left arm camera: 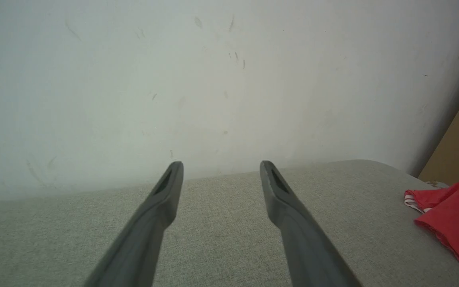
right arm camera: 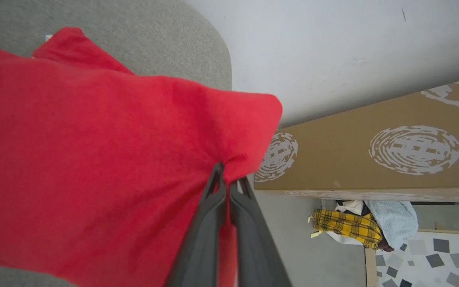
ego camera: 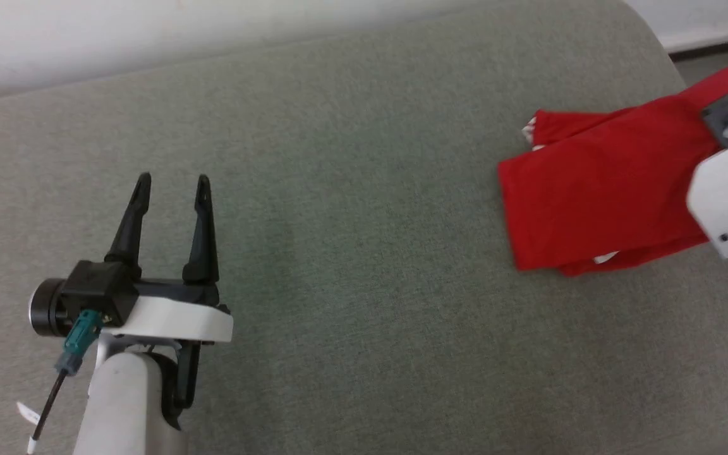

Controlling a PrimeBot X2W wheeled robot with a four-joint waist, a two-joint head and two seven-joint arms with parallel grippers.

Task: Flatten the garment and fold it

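The garment [ego camera: 598,189] is a red shirt folded into a compact rectangle at the right end of the grey table [ego camera: 351,208], with a bit of striped trim at its far left corner. In the right wrist view my right gripper [right arm camera: 228,175] is shut on the garment's [right arm camera: 94,159] edge, and that corner is lifted past the table's end. Only the right arm's white wrist [ego camera: 727,196] shows in the head view. My left gripper [ego camera: 172,180] hovers open over the bare table at the lower left, far from the garment [left arm camera: 452,219], nothing between its fingers [left arm camera: 157,203].
A white wall [left arm camera: 213,79] runs behind the table. Beyond the table's right end stands a brown cardboard box [right arm camera: 373,151], with a yellow plaid cloth [right arm camera: 345,227] and a pale blue cloth [right arm camera: 397,219] on the floor below it.
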